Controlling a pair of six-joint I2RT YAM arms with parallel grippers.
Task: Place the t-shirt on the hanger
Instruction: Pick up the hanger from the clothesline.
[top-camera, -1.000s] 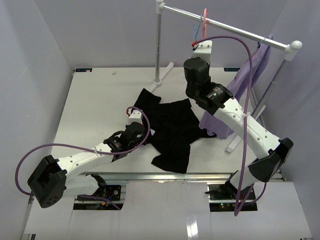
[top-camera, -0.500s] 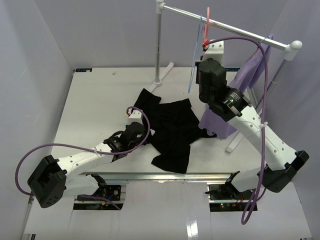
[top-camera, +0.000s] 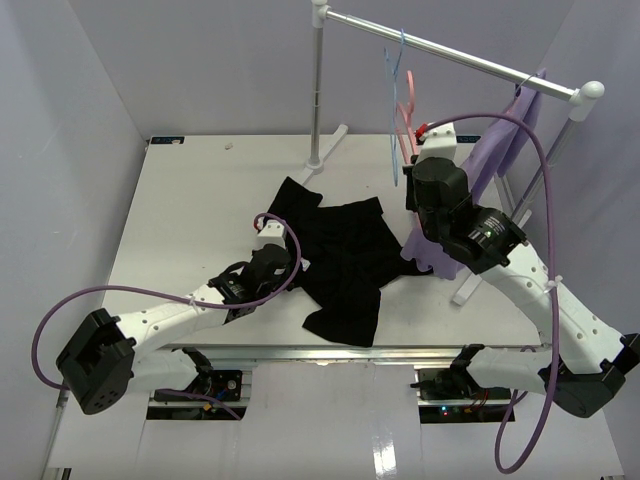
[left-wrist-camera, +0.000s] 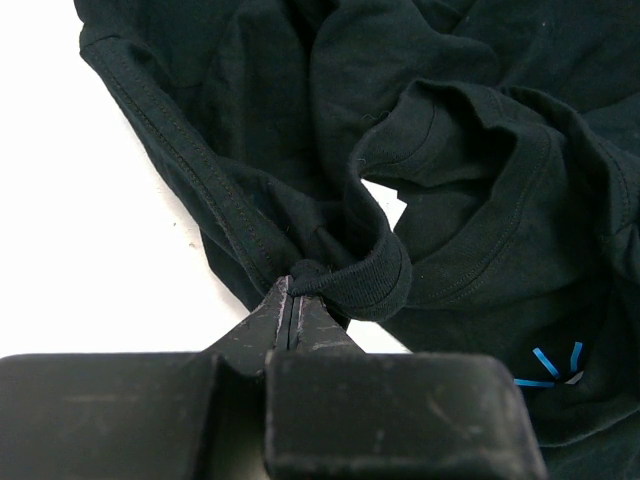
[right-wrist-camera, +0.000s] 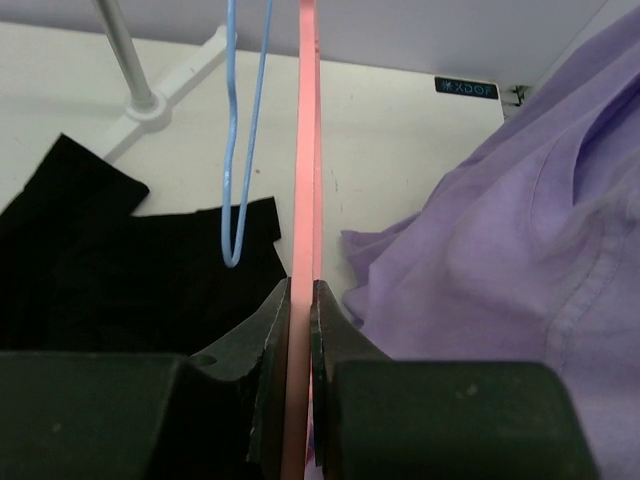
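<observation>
The black t-shirt lies crumpled on the white table. In the left wrist view its collar is bunched up, and a small blue star mark shows on the front. My left gripper is shut on that collar at the shirt's left side. My right gripper is shut on the pink hanger, holding it edge-on in the air below the rack's rail, behind the shirt.
A thin light-blue wire hanger hangs from the rail just left of the pink one. A lavender garment hangs at the right. The rack's post and foot stand behind the shirt.
The right arm has swung right and down, and the pink hanger has come down from the rail with it. The left arm and the shirt have not moved.
</observation>
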